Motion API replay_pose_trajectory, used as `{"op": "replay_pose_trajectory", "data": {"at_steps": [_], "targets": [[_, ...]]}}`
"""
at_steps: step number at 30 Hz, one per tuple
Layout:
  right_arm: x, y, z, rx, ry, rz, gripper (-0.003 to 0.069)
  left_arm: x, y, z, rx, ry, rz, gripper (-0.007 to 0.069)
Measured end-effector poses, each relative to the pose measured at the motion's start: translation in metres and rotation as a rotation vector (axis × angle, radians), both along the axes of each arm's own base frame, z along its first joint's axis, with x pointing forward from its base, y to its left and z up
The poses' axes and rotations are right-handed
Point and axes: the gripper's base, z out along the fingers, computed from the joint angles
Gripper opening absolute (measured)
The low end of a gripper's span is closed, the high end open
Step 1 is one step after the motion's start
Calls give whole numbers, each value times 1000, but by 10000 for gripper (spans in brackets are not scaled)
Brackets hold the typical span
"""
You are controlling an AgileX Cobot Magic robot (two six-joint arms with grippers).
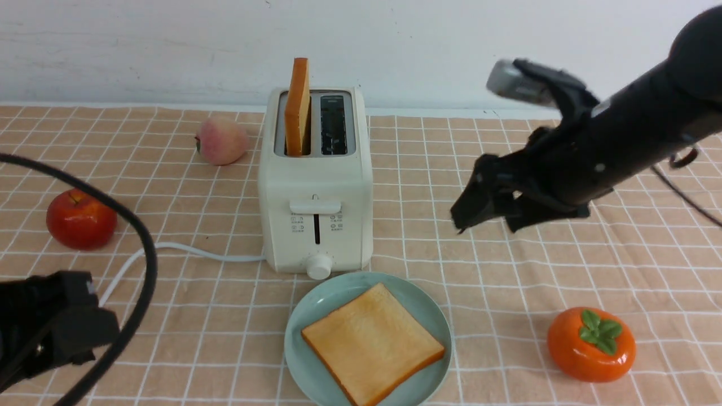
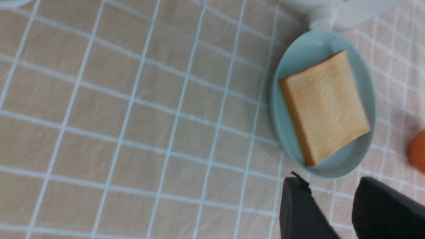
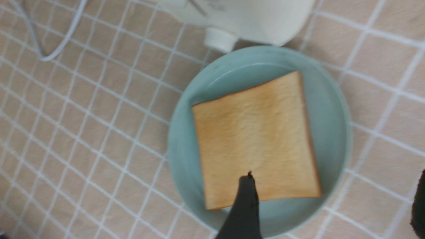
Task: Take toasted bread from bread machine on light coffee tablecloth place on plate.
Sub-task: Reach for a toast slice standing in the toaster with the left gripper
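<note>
The cream-white bread machine (image 1: 315, 186) stands on the light coffee tablecloth (image 1: 507, 282). One slice of toasted bread (image 1: 297, 107) stands upright in its left slot; the right slot is empty. A second slice (image 1: 372, 344) lies flat on the mint-green plate (image 1: 338, 293) just in front of the machine. My right gripper (image 1: 485, 211) hangs open and empty in the air to the right of the machine; in the right wrist view (image 3: 333, 192) it is above the plate's (image 3: 232, 66) edge. My left gripper (image 1: 84, 330) is raised at the near left, open and empty (image 2: 330, 186), beside the plate (image 2: 298, 56).
A red apple (image 1: 80, 219) and a peach (image 1: 221, 140) lie left of the machine. An orange persimmon (image 1: 590, 344) lies at the near right. The white cord (image 1: 197, 254) runs left from the machine. A black cable (image 1: 144, 248) arcs over the left side.
</note>
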Motion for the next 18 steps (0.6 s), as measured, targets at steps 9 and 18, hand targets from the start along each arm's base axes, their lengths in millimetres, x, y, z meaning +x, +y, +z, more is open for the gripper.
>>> {"op": "replay_pose_trajectory", "data": {"at_steps": [9,18], "targets": [[-64,-35,90,-53,-220,-125,428,79,-20,43,-41,-117,-58,321],[-89,-44,96,-107,-162,-93,421,188,-76,79,161,-159,-156,465]]}}
